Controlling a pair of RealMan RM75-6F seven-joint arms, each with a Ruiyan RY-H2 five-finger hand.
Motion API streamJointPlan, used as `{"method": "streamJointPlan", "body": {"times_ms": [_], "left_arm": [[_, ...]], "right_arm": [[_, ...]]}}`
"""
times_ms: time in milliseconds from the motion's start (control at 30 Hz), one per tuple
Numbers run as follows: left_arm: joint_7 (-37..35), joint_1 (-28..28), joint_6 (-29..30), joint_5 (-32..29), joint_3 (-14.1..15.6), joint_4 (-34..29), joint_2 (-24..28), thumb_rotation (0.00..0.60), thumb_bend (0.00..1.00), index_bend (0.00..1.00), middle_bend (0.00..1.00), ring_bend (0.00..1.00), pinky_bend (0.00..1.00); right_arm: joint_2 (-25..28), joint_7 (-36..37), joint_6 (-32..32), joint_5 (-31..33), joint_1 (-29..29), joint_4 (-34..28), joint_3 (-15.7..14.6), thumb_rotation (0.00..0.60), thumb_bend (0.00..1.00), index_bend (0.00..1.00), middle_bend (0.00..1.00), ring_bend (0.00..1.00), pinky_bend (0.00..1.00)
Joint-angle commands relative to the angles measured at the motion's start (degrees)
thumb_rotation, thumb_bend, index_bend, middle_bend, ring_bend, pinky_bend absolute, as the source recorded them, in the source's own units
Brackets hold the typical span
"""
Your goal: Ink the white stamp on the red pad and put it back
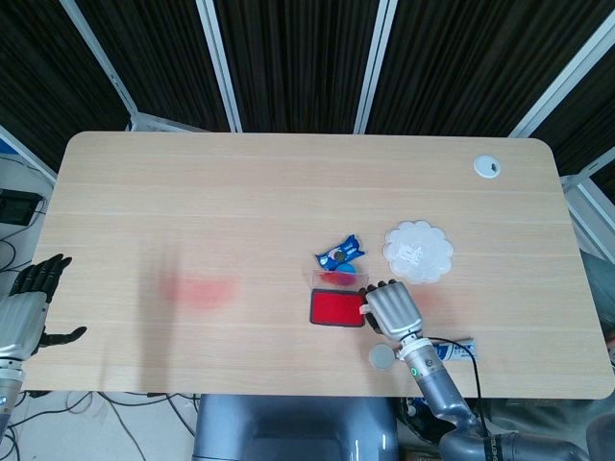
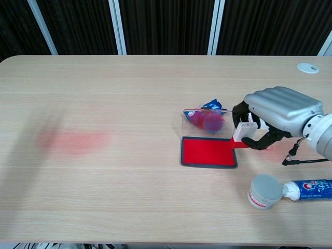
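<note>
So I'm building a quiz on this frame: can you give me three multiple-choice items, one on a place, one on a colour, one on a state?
1. Where is the stamp?
A. at the right edge of the pad
B. on the doily
C. beside the toothpaste

2. What colour is the snack wrapper behind the pad?
A. green
B. blue
C. yellow

3. What is the right hand doing?
A. lying flat on the table
B. pressing the toothpaste
C. holding the stamp

Answers: 1 A, the chest view shows the stamp's red base at the pad's right edge. 2 B, both views show a blue wrapper. 3 C, the fingers wrap the white stamp body in the chest view.
</note>
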Motion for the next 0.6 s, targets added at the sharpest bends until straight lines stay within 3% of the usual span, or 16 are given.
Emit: {"method": "streamJointPlan", "body": {"times_ms": [33,600], "left_arm": [[-0.02,-0.03,-0.12,-0.07,0.01,-0.03,0.05,0.6,0.0,0.0,0.0,0.0,0.0],[-0.47,-0.44,-1.32,-0.63,0.07,-0.53,0.74,0.6,0.0,0.0,0.0,0.0,0.0]], "right_arm": [[-1.4,-2.12,-0.5,1.41,1.15,-0.86,0.95,0.6,0.7,0.78,0.65,0.52,0.54],[-10.3,-8.79,-2.04,8.9,6.17,4.78,3.96,0.6,0.7,0.79,0.66,0.53,0.54]]}}
